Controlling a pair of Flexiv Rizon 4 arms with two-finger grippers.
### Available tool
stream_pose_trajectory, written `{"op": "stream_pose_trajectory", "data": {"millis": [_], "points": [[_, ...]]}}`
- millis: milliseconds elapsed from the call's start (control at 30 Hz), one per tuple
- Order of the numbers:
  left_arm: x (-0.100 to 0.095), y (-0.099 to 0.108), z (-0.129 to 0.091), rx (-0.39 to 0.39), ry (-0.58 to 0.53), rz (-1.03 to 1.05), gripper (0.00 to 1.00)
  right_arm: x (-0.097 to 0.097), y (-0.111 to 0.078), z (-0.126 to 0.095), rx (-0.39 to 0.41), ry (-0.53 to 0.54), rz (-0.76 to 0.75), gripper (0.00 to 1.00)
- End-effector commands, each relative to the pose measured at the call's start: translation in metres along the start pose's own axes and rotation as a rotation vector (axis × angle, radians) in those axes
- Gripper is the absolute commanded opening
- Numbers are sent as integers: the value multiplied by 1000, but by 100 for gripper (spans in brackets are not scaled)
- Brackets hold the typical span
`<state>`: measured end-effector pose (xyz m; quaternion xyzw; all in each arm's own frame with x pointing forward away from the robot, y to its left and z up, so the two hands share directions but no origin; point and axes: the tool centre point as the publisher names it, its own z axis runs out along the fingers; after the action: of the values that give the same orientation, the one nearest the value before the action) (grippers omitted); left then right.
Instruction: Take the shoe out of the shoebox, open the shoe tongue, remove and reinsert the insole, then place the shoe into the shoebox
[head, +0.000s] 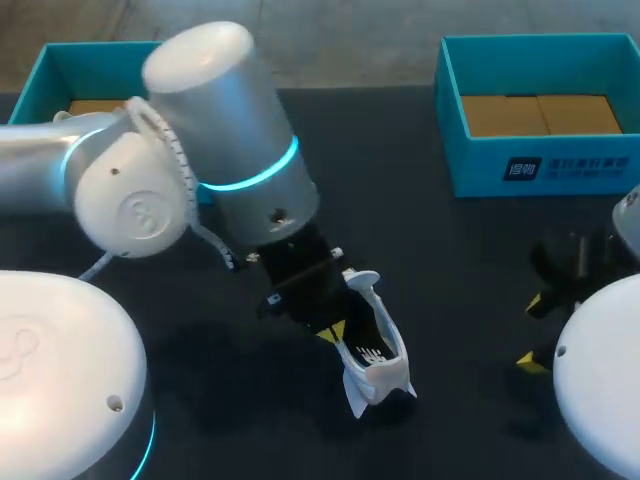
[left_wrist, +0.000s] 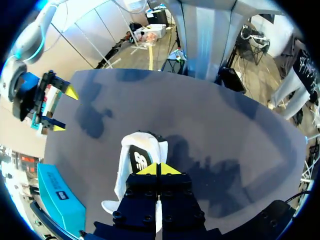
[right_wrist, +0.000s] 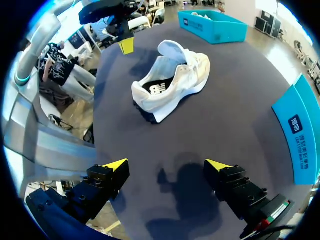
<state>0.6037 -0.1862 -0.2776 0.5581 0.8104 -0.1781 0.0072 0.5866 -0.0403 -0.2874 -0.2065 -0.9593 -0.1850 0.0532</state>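
A white sneaker (head: 378, 360) stands on the dark table, outside both boxes, its tongue (right_wrist: 172, 49) lifted and its black insole (right_wrist: 159, 87) showing. My left gripper (head: 334, 332) hovers just above the shoe's (left_wrist: 145, 142) opening, its yellow tips pressed together (left_wrist: 159, 169), shut with nothing visible between them. In the right wrist view the sneaker (right_wrist: 170, 80) lies well ahead of my right gripper (right_wrist: 167, 165), which is open and empty. That gripper (head: 532, 333) sits near the table's right side, apart from the shoe.
A blue shoebox (head: 450, 110) with brown cardboard inside stands at the back right. A second blue box (head: 45, 70) is at the back left, partly behind my left arm. Bare dark tabletop (head: 450, 300) lies between the shoe and the right gripper.
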Motion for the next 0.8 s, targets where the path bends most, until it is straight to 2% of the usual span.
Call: {"op": "stream_pose_trajectory", "data": {"millis": [33,267,500,567,800], "points": [[-27,1,18,-13,99,13,0,11,-9,-37,17,-14,-9,100],[-34,11,36,-11,230,74,0,11,-10,-38,26,-8,-12,100],[-34,24,52,-1,281,81,0,11,-10,-38,26,-8,-12,100],[-35,25,56,20,281,91,0,11,-10,-38,26,-8,-12,100],[-30,24,68,8,365,144,0,11,-10,-38,26,-8,-12,100]]}}
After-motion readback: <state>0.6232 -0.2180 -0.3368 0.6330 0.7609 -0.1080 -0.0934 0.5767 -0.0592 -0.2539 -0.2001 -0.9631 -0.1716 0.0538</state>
